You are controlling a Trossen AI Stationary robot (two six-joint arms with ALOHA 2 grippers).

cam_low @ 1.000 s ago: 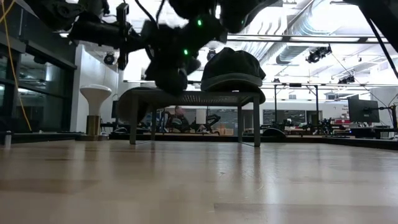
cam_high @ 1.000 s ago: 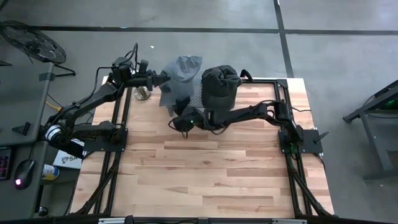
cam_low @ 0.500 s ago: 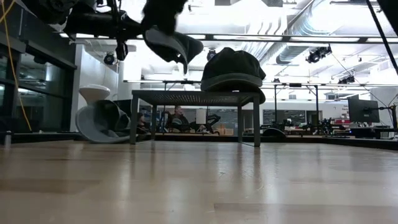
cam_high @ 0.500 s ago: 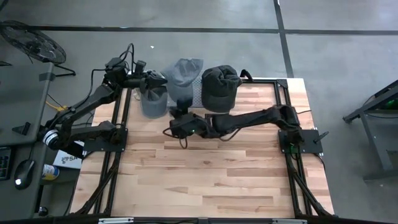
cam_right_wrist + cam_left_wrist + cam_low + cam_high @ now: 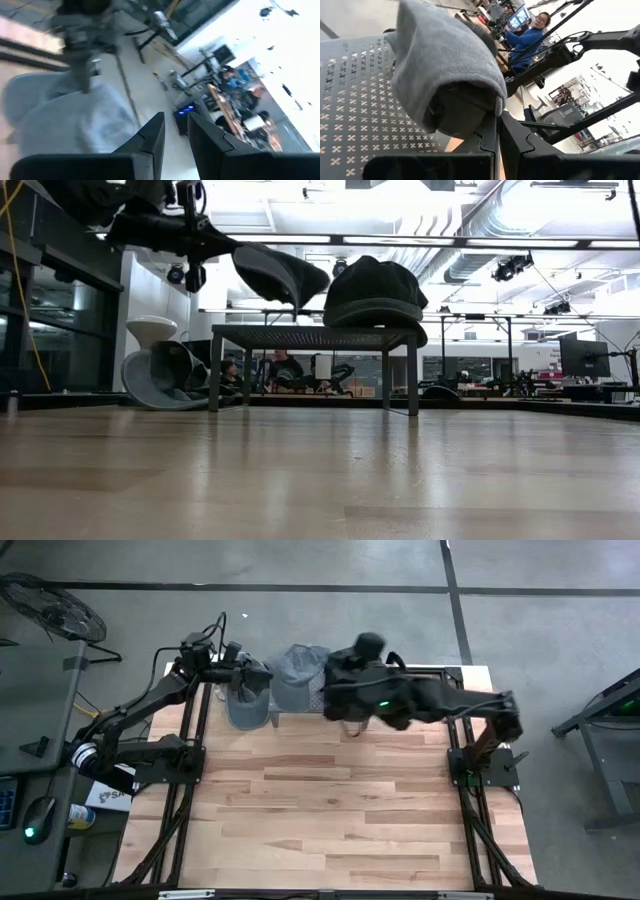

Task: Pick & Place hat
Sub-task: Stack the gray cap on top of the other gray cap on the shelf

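A grey hat [image 5: 298, 675] hangs from my left gripper [image 5: 258, 675] over the left end of a perforated metal rack [image 5: 310, 335]. In the low view this hat [image 5: 282, 272] floats just above the rack top. A dark hat [image 5: 375, 290] sits brim down on the rack's right half. My right gripper [image 5: 176, 135] stands high above that hat, pointing toward the left arm, its fingers a little apart with nothing between them. Another grey hat [image 5: 165, 375] lies on the table left of the rack, leaning on a white mushroom-shaped stand [image 5: 150, 330]. My left gripper pinches the grey hat's rolled rim [image 5: 487, 107] between its shut fingers [image 5: 490, 135]. The fingers come in level from the table's left side. The hat is lifted clear, reaching out past the fingertips over the rack [image 5: 350, 100], its crown toward the right.
My right arm [image 5: 440, 700] stretches over the rack from the table's right edge. The wooden table [image 5: 330, 810] spreads out in front of the rack. A person in blue [image 5: 530, 32] sits in the room beyond the table.
My right gripper has gone steeply up from the table in front of the rack and toward the far right, to above the dark hat, rolling as it went. A grey hat has fallen onto the table beside the white stand. The left gripper's hat stays over the rack.
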